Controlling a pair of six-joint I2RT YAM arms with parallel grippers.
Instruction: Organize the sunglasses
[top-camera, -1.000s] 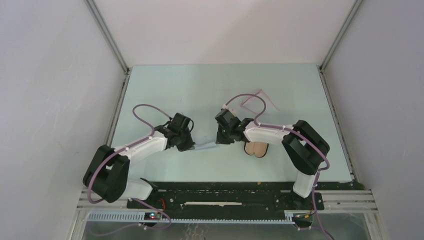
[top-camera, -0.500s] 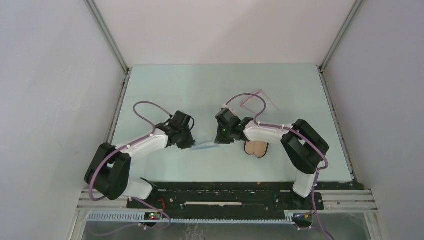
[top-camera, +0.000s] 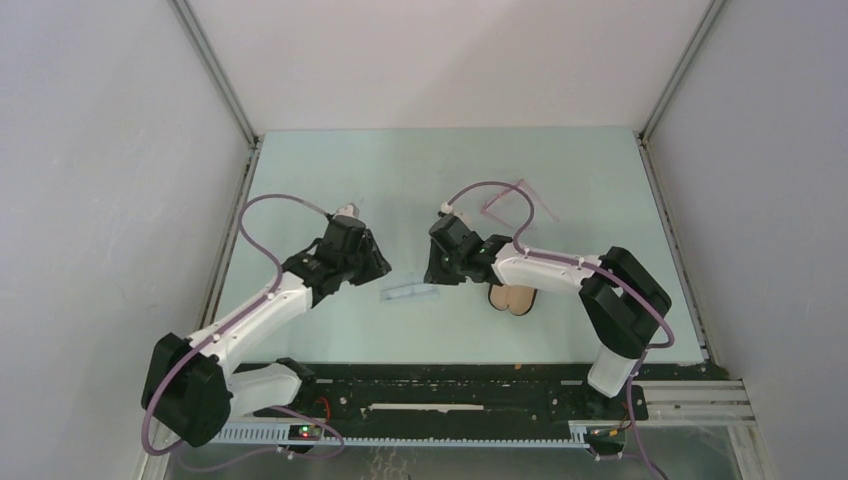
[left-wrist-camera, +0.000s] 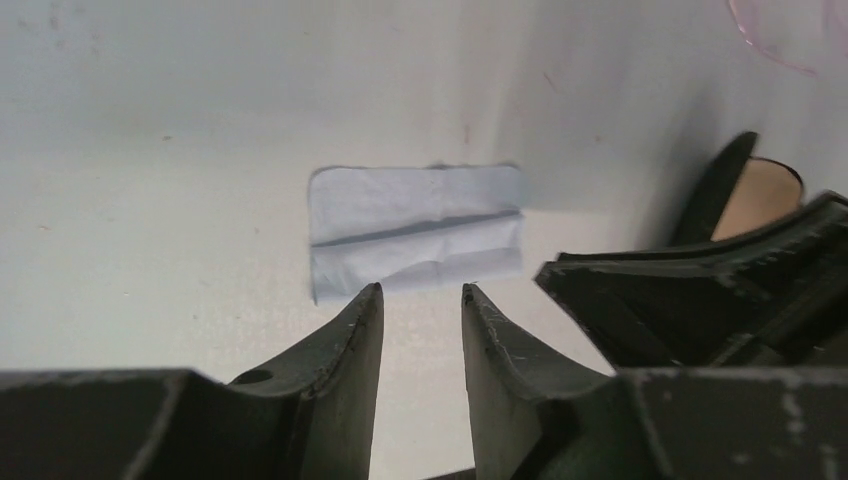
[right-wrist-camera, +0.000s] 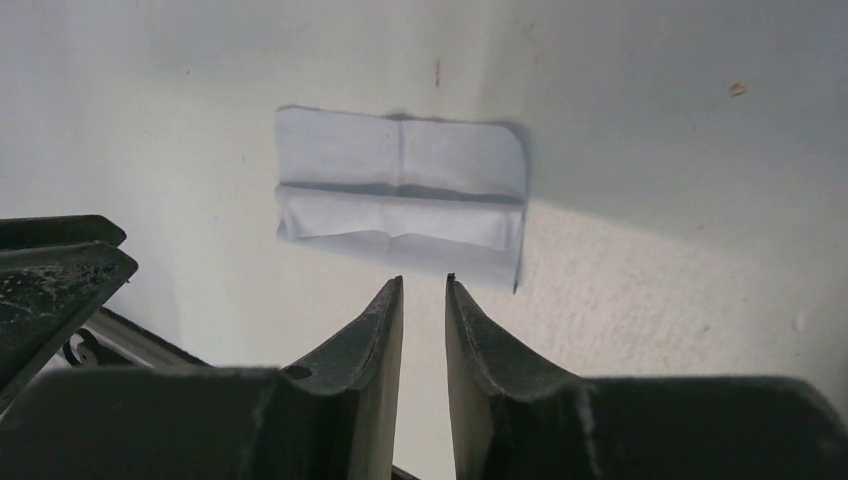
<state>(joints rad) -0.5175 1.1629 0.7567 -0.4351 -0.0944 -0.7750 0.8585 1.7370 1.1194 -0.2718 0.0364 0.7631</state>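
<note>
Step in hand: the light blue cloth lies folded flat on the tabletop between the two arms, but the cloth work is not finished yet.
Left gripper: jaws parted by a narrow gap, nothing held, poised just short of the cloth's near edge.
Right gripper: jaws likewise narrowly parted and empty, facing the cloth from the opposite side.
Sunglasses: seen lying on the far part of the tabletop, beyond the right arm and well apart from the cloth; not yet handled.
Case: open with its tan lining showing, partly hidden under the right arm.
Next move: a return of both grippers down to the cloth is called for. Later, a light pinch on the thin frame of the sunglasses would be needed, after which they could be placed into the case.
</note>
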